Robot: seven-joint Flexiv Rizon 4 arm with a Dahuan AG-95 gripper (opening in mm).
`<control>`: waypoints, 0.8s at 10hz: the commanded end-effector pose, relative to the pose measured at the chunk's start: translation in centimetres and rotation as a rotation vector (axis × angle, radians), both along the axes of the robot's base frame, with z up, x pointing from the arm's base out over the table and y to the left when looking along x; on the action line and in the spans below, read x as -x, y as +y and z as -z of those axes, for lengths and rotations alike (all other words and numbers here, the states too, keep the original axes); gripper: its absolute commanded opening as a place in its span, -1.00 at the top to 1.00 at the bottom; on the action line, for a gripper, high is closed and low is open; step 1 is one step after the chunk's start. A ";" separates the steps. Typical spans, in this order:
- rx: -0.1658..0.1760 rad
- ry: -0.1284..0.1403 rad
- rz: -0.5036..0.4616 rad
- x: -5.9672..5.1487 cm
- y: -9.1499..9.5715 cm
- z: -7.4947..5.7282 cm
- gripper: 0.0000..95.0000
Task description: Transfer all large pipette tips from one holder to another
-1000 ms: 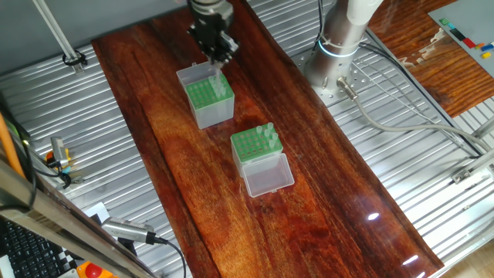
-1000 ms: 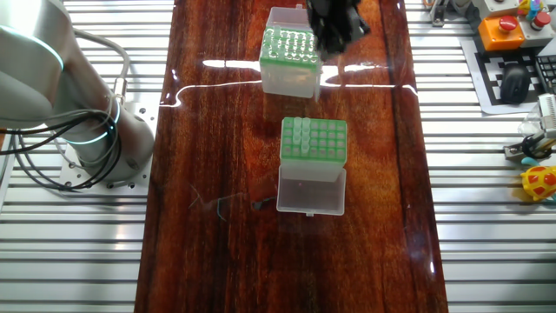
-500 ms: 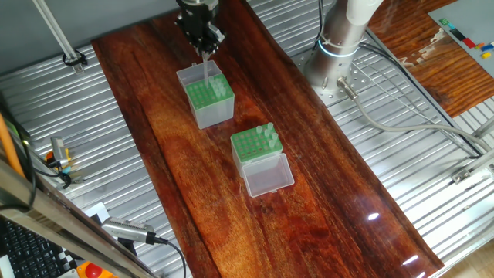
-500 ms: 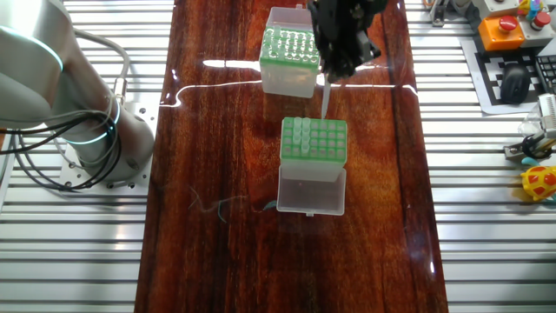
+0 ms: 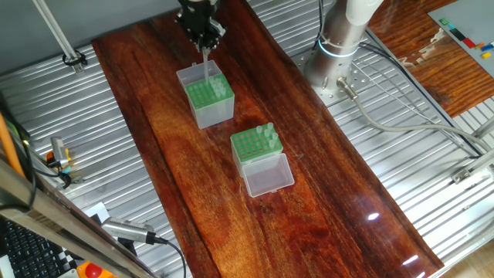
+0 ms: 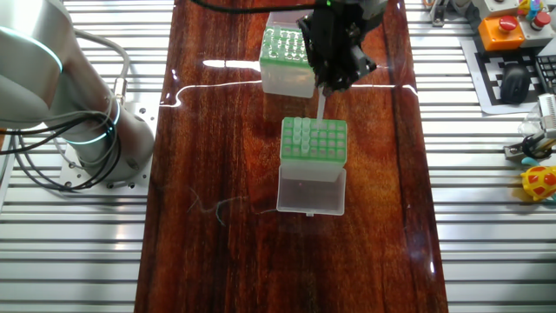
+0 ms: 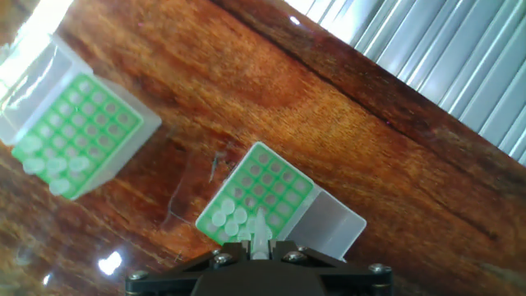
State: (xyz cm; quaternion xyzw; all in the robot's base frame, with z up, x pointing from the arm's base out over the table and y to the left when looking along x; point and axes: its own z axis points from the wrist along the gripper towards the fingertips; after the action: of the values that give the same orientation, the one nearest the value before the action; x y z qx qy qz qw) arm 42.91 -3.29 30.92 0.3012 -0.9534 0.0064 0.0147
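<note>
My gripper [image 6: 329,84] is shut on one large pipette tip [image 6: 321,105], which hangs point down over the grey-sided box's green rack. In the hand view the tip [image 7: 260,229] sits pinched between the jaws of the gripper [image 7: 260,246]. The clear-sided holder [image 5: 208,103] has its lid open and keeps several tips [image 7: 54,168] along one side. The grey-sided box [image 6: 313,142] has its whitish lid [image 6: 311,192] folded open toward the front. A cluster of tips [image 6: 300,135] stands along its left columns.
The robot base [image 6: 82,113] stands on the ribbed metal surface to the left of the wooden board [image 6: 217,252]. An emergency-stop box [image 6: 506,30] and small coloured items [image 6: 540,178] lie off the board at the right.
The gripper has moved away from the clear-sided holder with a tip in it, toward the grey-sided box. Both boxes stay where they were.
</note>
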 end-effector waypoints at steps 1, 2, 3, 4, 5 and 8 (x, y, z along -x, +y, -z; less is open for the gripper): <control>0.016 -0.001 0.095 0.0 0.1 0.0 1.00; 0.013 -0.005 0.089 -0.2 -0.3 0.2 1.00; 0.013 -0.007 0.085 -0.2 -0.6 0.5 1.00; 0.023 -0.008 0.075 -0.3 -1.1 1.2 1.00; 0.025 -0.013 0.073 -0.3 -1.3 1.5 1.00; 0.040 -0.028 0.065 -0.3 -1.8 2.3 1.00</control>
State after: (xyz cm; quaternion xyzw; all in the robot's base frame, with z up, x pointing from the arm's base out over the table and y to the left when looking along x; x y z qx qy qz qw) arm 43.20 -5.10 28.64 0.2659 -0.9633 0.0357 0.0083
